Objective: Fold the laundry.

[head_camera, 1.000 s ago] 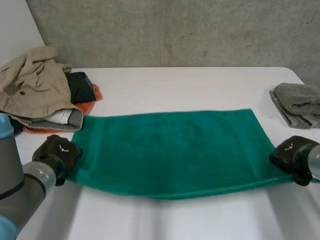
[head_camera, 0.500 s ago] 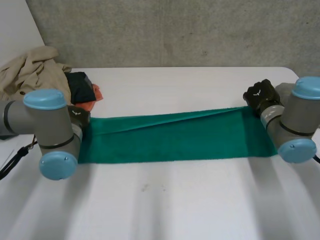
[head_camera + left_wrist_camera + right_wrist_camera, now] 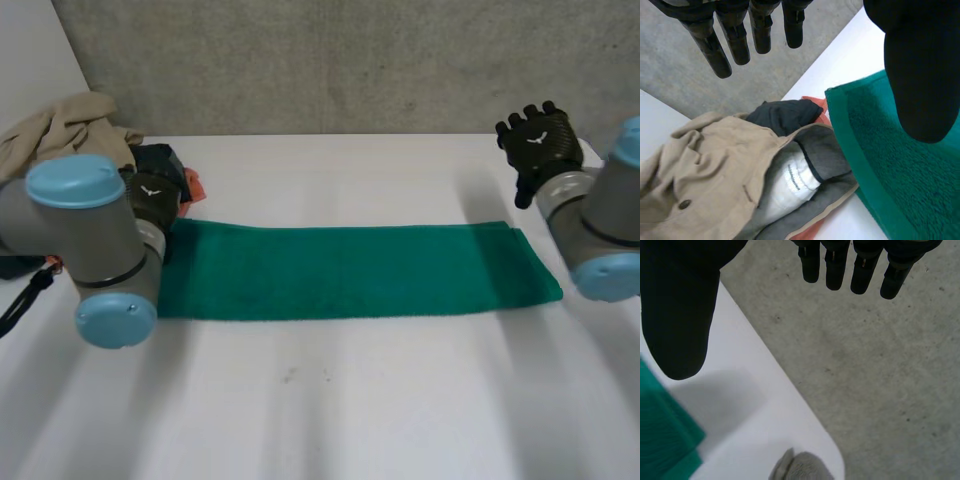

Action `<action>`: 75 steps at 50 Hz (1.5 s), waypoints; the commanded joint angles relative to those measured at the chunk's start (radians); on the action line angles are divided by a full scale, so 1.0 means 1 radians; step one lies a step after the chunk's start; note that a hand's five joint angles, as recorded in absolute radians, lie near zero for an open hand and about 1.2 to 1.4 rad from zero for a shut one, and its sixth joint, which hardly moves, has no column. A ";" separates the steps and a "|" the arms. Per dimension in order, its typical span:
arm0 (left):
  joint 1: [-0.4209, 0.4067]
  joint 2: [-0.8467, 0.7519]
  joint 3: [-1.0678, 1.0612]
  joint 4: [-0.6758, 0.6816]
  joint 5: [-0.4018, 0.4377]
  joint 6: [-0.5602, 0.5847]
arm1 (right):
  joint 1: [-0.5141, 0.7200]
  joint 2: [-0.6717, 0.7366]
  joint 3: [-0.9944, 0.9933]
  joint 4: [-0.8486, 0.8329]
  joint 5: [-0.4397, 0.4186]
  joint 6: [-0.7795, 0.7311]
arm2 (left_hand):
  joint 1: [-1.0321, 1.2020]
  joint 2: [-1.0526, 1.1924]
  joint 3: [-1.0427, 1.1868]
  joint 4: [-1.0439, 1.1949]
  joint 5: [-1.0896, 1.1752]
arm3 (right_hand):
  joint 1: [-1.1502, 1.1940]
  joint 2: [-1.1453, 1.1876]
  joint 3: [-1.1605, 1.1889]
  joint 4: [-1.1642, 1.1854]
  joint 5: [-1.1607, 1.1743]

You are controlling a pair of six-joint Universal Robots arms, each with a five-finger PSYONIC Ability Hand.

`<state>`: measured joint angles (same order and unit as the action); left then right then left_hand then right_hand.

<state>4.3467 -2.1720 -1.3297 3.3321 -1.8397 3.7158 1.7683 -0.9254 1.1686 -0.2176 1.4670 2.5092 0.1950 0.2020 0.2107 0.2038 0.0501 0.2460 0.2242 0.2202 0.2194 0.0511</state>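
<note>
Since half a second ago, the green towel [image 3: 350,270] has been let go by both robot hands, and its upper layer, then slanted and held up at the far corners, has been laid flat. The towel is now seen as a long, narrow folded strip on the white table [image 3: 330,400], stretched from 9 o'clock to 3 o'clock across the middle of the head view, with its edges roughly lined up. The left robot hand [image 3: 152,195] is placed at the towel's 9 o'clock end, by the far corner; in the left wrist view its fingers are held straight and spread apart from the thumb, with nothing gripped, and the towel's bordered edge is seen below the thumb. The right robot hand [image 3: 540,140] has been lifted away toward 2 o'clock, well clear of the towel, with its fingers straight and fanned out and nothing held. A heap of clothes is piled at 10 o'clock just beside the towel's end: a beige jacket [image 3: 60,130], a black garment [image 3: 160,160] and an orange cloth [image 3: 193,185]. A grey cloth [image 3: 802,467] is seen near the table's corner in the right wrist view, apart from the towel.
</note>
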 commanded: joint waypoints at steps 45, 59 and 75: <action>-0.013 0.222 -0.283 0.038 0.082 -0.007 | -0.021 -0.110 0.218 -0.002 0.007 -0.426 | -0.020 -0.027 -0.035 -0.028 -0.049 | 1.150 1.172 1.176 1.177 1.171; -0.009 0.241 -0.312 0.038 0.080 -0.008 | 0.494 0.094 0.100 -0.255 -0.370 -0.428 | -0.020 -0.027 -0.035 -0.028 -0.049 | 1.150 1.172 1.176 1.177 1.171; -0.022 0.232 -0.289 0.040 0.129 -0.007 | 0.475 0.060 0.134 -0.235 -0.309 -0.190 | -0.020 -0.027 -0.036 -0.029 -0.050 | -0.071 -0.050 -0.046 -0.045 -0.051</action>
<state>4.3365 -1.9369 -1.6419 3.3702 -1.7493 3.7094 2.3084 -0.7481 1.2199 -0.4652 1.0706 2.1205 0.1950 0.2020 0.2107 0.2038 0.0501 0.2379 0.2375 0.2521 0.2573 0.0702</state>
